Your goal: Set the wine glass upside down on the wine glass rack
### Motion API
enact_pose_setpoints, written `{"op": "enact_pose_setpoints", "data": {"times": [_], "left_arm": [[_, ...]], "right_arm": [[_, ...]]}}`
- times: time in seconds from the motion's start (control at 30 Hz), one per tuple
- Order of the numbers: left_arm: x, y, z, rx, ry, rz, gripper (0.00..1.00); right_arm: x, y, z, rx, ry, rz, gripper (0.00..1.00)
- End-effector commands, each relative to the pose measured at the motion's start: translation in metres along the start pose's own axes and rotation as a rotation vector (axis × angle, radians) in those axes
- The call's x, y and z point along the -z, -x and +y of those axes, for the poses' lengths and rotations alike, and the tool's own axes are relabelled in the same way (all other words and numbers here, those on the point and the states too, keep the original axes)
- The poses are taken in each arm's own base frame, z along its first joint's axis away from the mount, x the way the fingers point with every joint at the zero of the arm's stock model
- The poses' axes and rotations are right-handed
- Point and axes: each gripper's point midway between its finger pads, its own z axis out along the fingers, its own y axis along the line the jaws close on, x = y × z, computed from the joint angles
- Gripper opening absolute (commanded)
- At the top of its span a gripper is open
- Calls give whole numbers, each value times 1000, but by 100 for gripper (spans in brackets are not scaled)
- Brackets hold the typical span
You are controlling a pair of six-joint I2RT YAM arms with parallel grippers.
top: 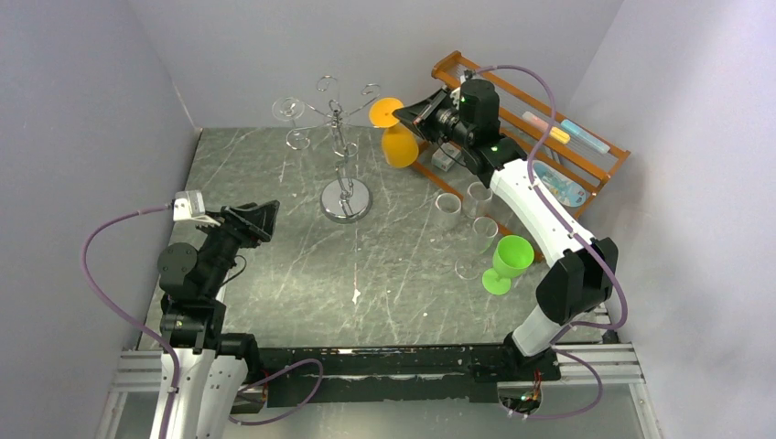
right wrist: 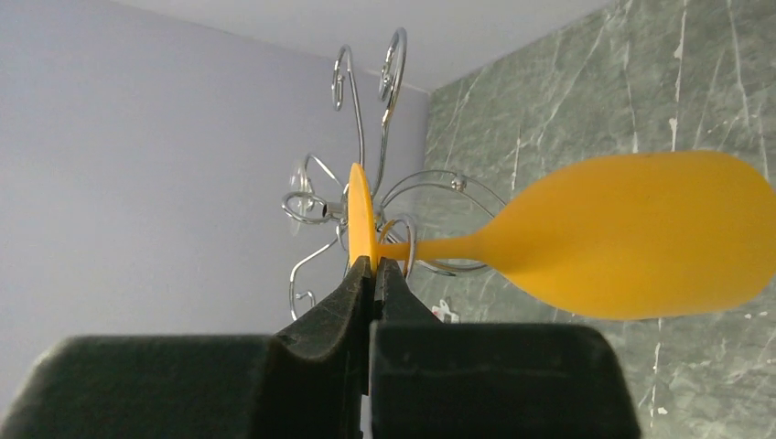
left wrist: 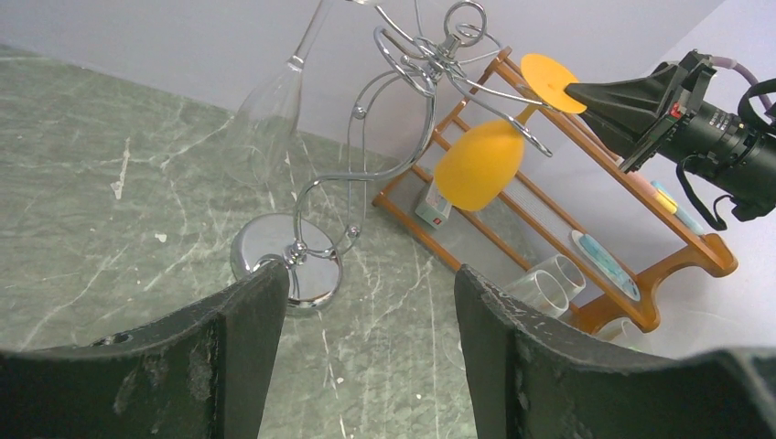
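Beside the chrome wire rack (top: 343, 155), right gripper (right wrist: 373, 267) pinches orange wine glass (top: 400, 144) by disc foot; left gripper (left wrist: 368, 291) gapes.

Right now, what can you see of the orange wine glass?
The orange wine glass looks like opaque plastic: tulip bowl, thin stem, flat round foot. It hangs upside down, tilted, bowl mouth lowest, clear of the table. The right gripper pinches the foot's rim. Its stem sits at an arm of the wine glass rack; resting contact unclear.
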Motion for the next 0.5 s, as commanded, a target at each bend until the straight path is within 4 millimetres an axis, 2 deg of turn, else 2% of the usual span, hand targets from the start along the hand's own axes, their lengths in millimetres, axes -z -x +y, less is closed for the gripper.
{"op": "enact_pose_setpoints", "data": {"times": [0.0,0.03,0.17,0.27,0.4,0.47], "left_arm": [[3,9,-2,-11,9,-22,71],[3,9,-2,-11,9,-21,71],[3,9,-2,-14,14,-23,71],[3,9,-3,-22,8,-19,71],[3,10,-4,-67,4,-6,71],[4,13,-3,-92,19,-1,72]], "right_arm": [[1,12,-3,30,-21,-50,0],[0,12,-4,32,-23,-50,4],[-2,14,-8,42,-35,-59,31],[-1,15,-9,49,-44,-65,45],[8,18,-7,64,-39,-86,60],[16,20,-5,75,-39,-102,63]]}}
